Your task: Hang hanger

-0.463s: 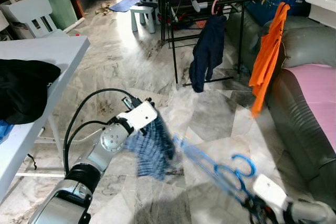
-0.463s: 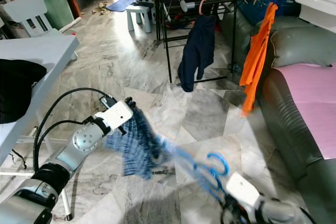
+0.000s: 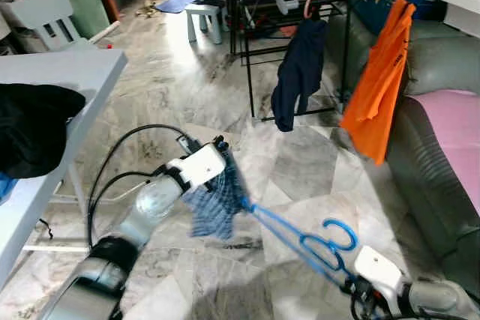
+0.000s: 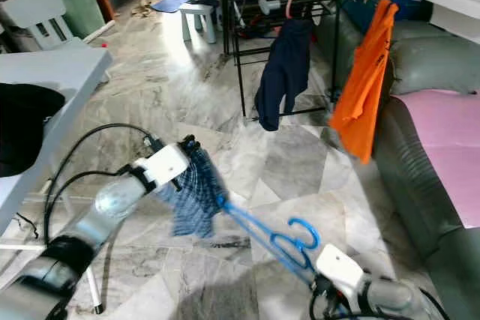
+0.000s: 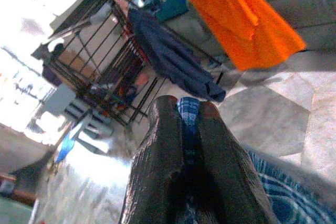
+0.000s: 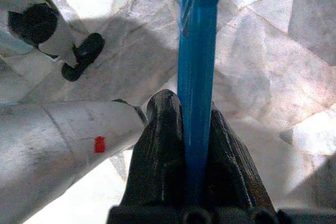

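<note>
right gripper [image 6: 194, 145] has its two black fingers closed tight on the blue hanger [image 3: 300, 239], gripping the body below the hook, low in front of the robot over the marble floor [image 3: 300, 162]. left gripper [image 5: 190, 129] is pinched shut on a fold of the blue checked garment [image 3: 217, 204], which droops from its fingers and meets the far end of the hanger; whether the cloth is properly threaded on that arm i cannot tell.

the black drying rack [image 3: 292, 5] stands well ahead, with a navy garment [image 3: 298, 73] on a pink hanger and an orange garment [image 3: 381, 88] already hung from it. a grey sofa [image 3: 442, 155] runs along the right, and a white counter [image 3: 67, 73] with a dark heap of clothes [image 3: 34, 125] sits on the left.

as i judge it, doing this step well means keeping both grips firm while the cloth gets seated across the hanger's shoulders, so it won't slide off on the way up. the hook should stay free and turned upward, then be carried to a bare stretch of rail between the hung pieces. raising both arms together would keep the cloth from dragging on the floor.
</note>
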{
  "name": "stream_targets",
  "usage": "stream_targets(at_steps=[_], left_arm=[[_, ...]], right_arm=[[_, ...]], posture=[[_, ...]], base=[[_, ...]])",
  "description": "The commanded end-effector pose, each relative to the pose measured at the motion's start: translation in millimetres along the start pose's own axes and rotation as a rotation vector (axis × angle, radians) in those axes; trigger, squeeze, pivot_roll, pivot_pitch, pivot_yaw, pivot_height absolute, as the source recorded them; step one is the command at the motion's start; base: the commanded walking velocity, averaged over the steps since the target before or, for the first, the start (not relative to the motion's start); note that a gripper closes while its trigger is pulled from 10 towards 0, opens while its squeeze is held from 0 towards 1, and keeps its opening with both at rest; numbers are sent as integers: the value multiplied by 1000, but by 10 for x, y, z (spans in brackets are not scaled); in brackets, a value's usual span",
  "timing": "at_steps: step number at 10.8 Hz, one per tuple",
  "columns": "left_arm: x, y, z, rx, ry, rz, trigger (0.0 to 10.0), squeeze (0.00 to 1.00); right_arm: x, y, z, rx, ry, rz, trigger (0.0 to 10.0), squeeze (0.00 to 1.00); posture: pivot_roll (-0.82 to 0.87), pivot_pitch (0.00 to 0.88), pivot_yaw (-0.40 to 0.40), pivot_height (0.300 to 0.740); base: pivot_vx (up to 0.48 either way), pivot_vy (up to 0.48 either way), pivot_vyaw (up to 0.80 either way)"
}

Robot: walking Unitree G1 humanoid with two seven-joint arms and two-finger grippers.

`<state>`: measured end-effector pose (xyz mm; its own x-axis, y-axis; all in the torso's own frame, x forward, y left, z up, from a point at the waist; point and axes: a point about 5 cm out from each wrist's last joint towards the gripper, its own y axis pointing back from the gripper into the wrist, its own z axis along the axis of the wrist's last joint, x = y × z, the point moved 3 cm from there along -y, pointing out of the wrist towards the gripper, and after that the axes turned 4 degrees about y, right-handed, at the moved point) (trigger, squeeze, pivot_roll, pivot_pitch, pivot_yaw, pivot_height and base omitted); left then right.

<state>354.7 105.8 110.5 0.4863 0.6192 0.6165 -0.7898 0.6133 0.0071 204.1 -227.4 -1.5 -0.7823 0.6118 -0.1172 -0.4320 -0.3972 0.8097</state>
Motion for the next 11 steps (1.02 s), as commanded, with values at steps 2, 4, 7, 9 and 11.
stream_targets(at_steps=[2,4,7,9,11], left_arm=[[34,118,-39,-10,-23,-16,10000,0],[66,126,-29,-12,-20,-2,10000,0],[-3,88,205,-130,-33,-38,10000,0],[-27,70,308,-174,-44,-57,10000,0],[-48,89,408,-222,-40,-78,10000,0]], right_arm=[[-22,-23,23,-6,16,-11,10000,0],[-79,-1,11,-1,25,-22,10000,0],[-119,-45,-11,5,22,-35,10000,0],[-73,-114,9,-5,20,-17,10000,0],[-124,-165,36,-14,15,-39,10000,0]], posture=[[-114,61,78,740],[-114,59,75,740],[-109,57,77,740],[-99,57,75,740],[-97,55,76,740]], base=[[0,0,0],[0,0,0],[0,0,0],[0,0,0],[0,0,0]])
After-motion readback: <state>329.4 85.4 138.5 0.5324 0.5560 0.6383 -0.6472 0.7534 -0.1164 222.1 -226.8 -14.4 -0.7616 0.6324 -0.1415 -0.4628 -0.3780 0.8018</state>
